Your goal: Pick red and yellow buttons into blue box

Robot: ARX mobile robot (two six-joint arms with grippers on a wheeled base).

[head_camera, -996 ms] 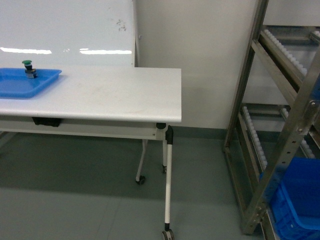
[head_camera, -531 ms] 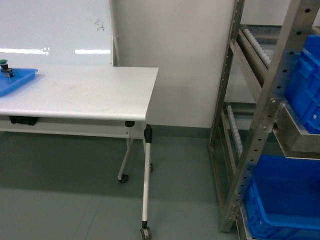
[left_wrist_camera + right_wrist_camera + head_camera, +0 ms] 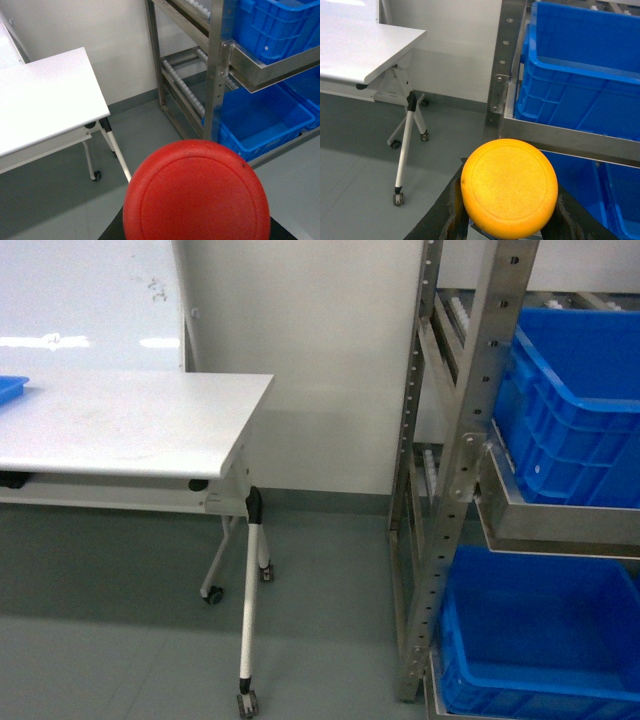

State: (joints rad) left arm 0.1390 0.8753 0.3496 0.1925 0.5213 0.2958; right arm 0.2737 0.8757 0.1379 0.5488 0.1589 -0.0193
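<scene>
The red button (image 3: 196, 192) fills the left gripper's camera; its jaws are hidden, so I cannot tell. The right gripper (image 3: 507, 212) squeezes the yellow button (image 3: 509, 186), still away from the blue box (image 3: 580, 75).

Red button (image 3: 196, 192) cap fills lower frame, close to lens. White table (image 3: 42, 95) at left. Steel rack (image 3: 220, 75) right, blue boxes (image 3: 260, 120) on shelves.

White folding table (image 3: 120, 425) on castors beside a steel rack (image 3: 450, 470).
</scene>
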